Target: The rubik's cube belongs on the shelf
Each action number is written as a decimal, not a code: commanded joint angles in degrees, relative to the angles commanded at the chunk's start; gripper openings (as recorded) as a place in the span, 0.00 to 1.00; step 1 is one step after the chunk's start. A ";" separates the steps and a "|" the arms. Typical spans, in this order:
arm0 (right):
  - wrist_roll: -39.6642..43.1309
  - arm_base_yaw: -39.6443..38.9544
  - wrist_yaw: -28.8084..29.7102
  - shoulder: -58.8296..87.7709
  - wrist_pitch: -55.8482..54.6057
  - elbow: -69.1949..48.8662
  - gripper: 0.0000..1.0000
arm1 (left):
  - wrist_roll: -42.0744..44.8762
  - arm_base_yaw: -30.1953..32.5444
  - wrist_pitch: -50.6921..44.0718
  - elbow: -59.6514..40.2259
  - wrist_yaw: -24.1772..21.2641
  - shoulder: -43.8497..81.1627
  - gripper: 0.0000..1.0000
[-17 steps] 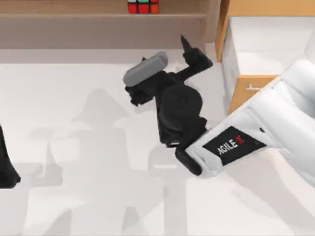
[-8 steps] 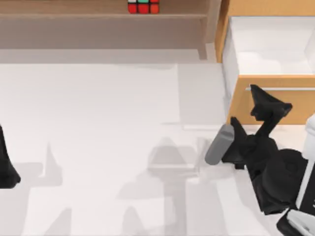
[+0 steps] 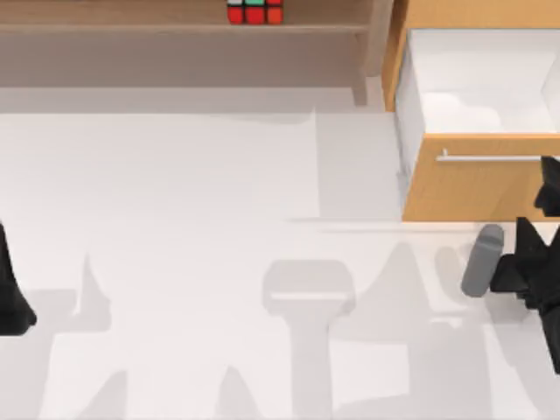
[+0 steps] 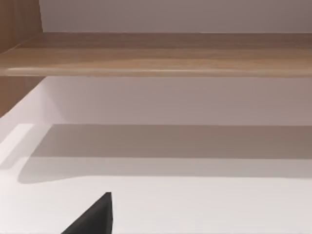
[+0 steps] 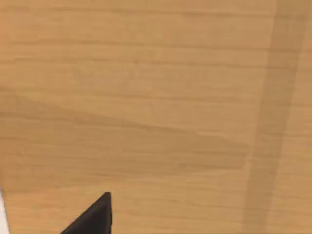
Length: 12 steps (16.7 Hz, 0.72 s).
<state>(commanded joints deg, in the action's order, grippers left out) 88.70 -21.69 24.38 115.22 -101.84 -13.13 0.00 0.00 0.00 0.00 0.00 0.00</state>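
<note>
Rubik's cube [image 3: 255, 11] on the shelf [image 3: 131, 26] — right gripper [image 3: 544, 229] by the drawer cabinet [image 3: 455, 188], fingers seemingly spread, empty.

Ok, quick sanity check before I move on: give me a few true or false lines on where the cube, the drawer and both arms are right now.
1. The rubik's cube sits on the shelf. True.
2. The cabinet's drawer is shut. False: it stands pulled open.
3. The right gripper holds the cube. False: it is at the table's right edge, before the cabinet front, apart from the cube.
4. The left gripper is at the table's left edge. True.
</note>
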 joint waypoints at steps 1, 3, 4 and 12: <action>0.15 0.85 -0.96 -0.69 0.40 0.38 1.00 | 0.00 0.00 0.00 0.00 0.00 0.00 1.00; 0.37 1.71 -2.36 -1.68 1.02 0.79 1.00 | 0.00 0.00 0.00 0.00 0.00 0.00 1.00; 0.39 1.84 -2.68 -1.91 1.17 0.81 1.00 | 0.00 0.00 0.00 0.00 0.00 0.00 1.00; 0.38 2.23 -3.05 -1.28 1.97 -0.63 1.00 | 0.00 0.00 0.00 0.00 0.00 0.00 1.00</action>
<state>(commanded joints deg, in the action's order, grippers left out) 89.08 -19.47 21.32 113.94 -99.87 -13.76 0.00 0.00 0.00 0.00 0.00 0.00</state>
